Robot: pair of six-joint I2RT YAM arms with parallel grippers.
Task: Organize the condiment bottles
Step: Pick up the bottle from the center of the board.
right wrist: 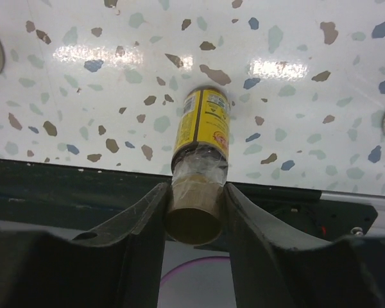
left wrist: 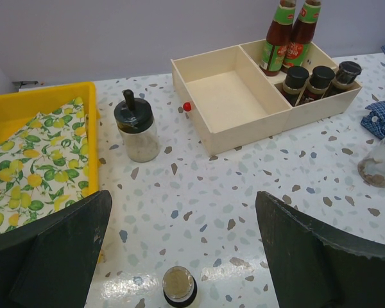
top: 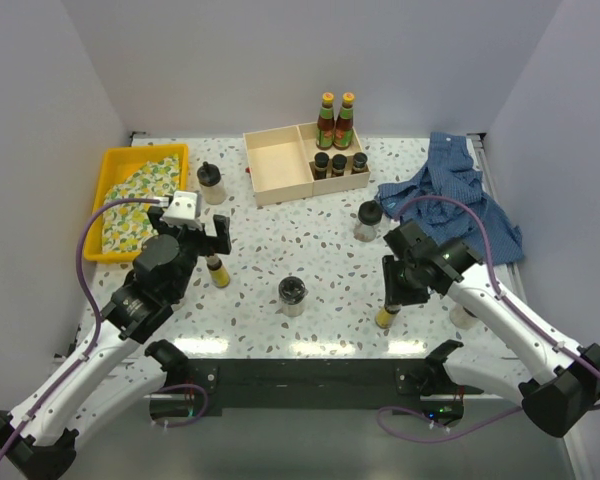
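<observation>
1. Seen from above, a speckled white table filled the frame, and two robot arms reached in from the bottom edge.
2. Right of centre and low in the frame, the right gripper stood over a small yellow bottle that was upright on the table. In the right wrist view its fingers pressed on both sides of the cap, grasping it from above. That hold was probably chosen so the bottle could rise without tipping.
3. Left of centre, the left gripper hung released, its jaws wide and holding nothing. A second yellow bottle stood just below it at the bottom of the left wrist view and looked like its next pickup.
4. At top centre sat a wooden box with two compartments. The right one held two tall red sauce bottles at the back and three dark-capped bottles in a row in front, grouped by kind. The left one held nothing.
5. Three black-lidded jars stood loose on the table:
   - The tray-side jar was at upper left beside a yellow tray.
   - The cloth-side jar was right of centre near a blue cloth.
   - The middle jar was at lower centre.
6. The sorting looked partly done, and the left compartment was still vacant.
</observation>
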